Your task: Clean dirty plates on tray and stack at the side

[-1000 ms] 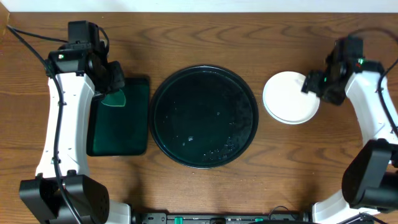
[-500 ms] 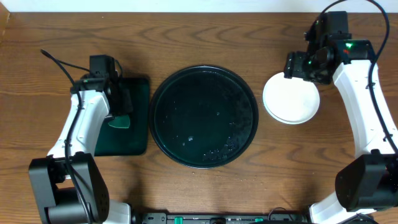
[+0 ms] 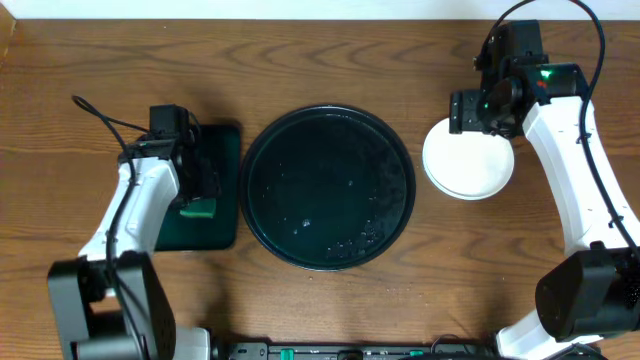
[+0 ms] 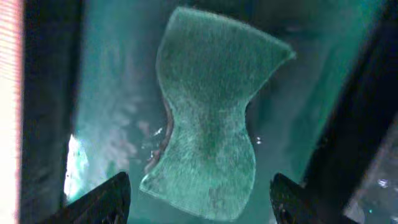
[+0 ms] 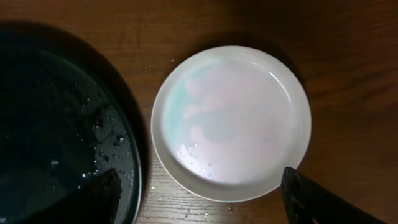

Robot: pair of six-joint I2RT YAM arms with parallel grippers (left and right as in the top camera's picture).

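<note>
The plates (image 3: 468, 160) lie in a stack on the bare wood just right of the round black tray (image 3: 328, 188). Only the top plate (image 5: 233, 121) shows its face, white, wet, with a pale mint tint. The tray (image 5: 56, 130) holds water drops and no plate. My right gripper (image 5: 202, 200) hovers open over the stack's far rim, holding nothing; overhead, the right gripper (image 3: 468, 110) sits at the stack's far edge. My left gripper (image 4: 198, 204) is open low over the green sponge (image 4: 211, 118), which lies loose between its fingers.
The sponge (image 3: 198, 209) rests on a small rectangular dark tray (image 3: 222, 150), wet, directly left of the round tray. Bare wood-grain table runs along the back and front edges. A cable (image 3: 100, 112) loops behind the left arm.
My left gripper has opened and let the sponge drop onto the rectangular tray. My right arm has drawn back toward the far-left edge of the stack, jaws slightly wider.
</note>
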